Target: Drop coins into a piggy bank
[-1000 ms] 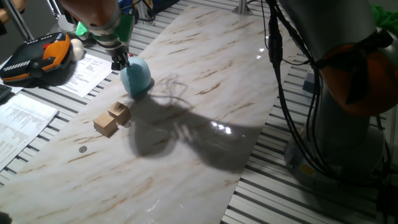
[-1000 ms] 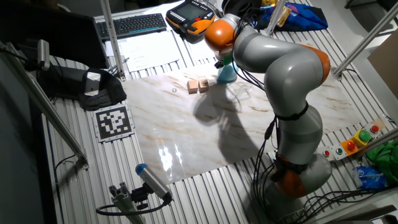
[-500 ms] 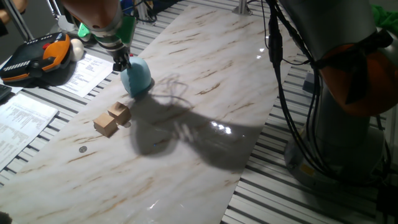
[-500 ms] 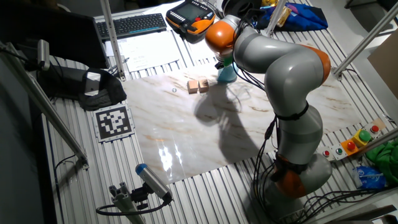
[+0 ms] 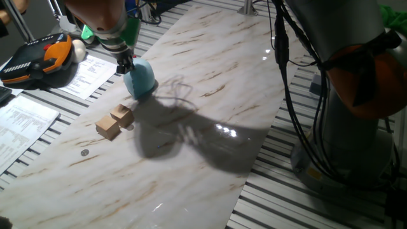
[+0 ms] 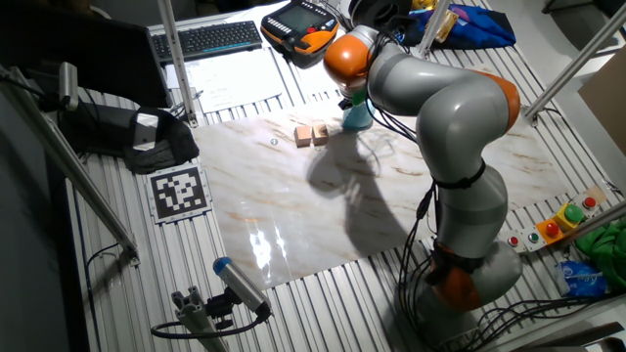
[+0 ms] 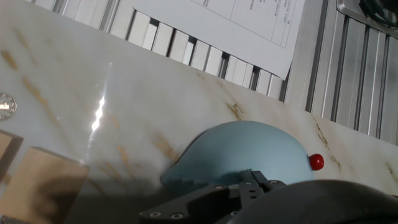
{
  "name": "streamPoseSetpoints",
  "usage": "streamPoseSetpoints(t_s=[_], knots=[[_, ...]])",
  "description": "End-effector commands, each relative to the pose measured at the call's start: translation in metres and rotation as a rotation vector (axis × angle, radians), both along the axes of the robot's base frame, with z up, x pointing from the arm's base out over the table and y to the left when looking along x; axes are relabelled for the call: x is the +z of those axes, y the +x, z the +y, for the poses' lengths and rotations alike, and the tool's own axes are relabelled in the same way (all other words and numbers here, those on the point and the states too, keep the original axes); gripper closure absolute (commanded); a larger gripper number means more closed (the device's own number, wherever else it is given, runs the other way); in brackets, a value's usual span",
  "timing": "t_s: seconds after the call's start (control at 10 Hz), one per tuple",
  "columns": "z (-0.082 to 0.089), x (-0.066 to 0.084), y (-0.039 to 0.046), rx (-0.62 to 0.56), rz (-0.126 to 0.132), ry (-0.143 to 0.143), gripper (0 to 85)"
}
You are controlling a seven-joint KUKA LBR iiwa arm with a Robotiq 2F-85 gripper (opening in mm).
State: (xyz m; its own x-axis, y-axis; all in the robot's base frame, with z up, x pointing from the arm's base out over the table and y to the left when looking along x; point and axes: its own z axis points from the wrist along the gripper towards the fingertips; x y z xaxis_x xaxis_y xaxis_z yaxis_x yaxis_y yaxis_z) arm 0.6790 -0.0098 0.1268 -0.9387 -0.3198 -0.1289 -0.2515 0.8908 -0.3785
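Pale blue, smooth and domed, the plastic piggy bank (image 5: 139, 78) sits in the upper left of one fixed view on the marble-patterned table (image 5: 210, 95), with your hand (image 5: 123, 63) just above its upper-left shoulder. In the hand view the bank fills the lower middle, its small red mark (image 7: 316, 162) to the right. The fingers are nearly shut, but you cannot tell from any view whether they hold a coin.

Your main risk is misalignment. No slot shows in these pictures, so a coin let go off-centre would likely slide down the rounded shell and roll across the slick table. Pressing down could also tip or push the light bank towards the two tan wooden cubes (image 5: 115, 121) lying just below and left of it.

One small dark metal coin (image 5: 85, 152) lies at lower left, well apart from the bank; the same coin (image 7: 4, 106) shows at the hand view's left edge.
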Motion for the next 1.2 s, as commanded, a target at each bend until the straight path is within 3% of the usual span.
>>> streamPoseSetpoints(t_s=[0.0,0.2,0.3,0.4,0.6,0.7,0.9,1.1], knots=[[0.000,0.000,0.0002,-0.002,-0.008,0.004,85.0],[0.001,0.000,0.0002,-0.006,-0.021,0.005,51.0],[0.001,0.000,-0.0001,-0.007,-0.023,0.001,51.0],[0.001,0.001,-0.0001,-0.007,-0.025,-0.005,34.0],[0.001,0.003,-0.0012,-0.010,-0.025,0.000,34.0],[0.003,0.009,-0.0020,-0.014,-0.019,0.000,51.0],[0.010,0.021,-0.0063,-0.029,-0.003,0.013,51.0],[0.019,0.028,-0.0079,-0.062,0.014,0.057,51.0]])
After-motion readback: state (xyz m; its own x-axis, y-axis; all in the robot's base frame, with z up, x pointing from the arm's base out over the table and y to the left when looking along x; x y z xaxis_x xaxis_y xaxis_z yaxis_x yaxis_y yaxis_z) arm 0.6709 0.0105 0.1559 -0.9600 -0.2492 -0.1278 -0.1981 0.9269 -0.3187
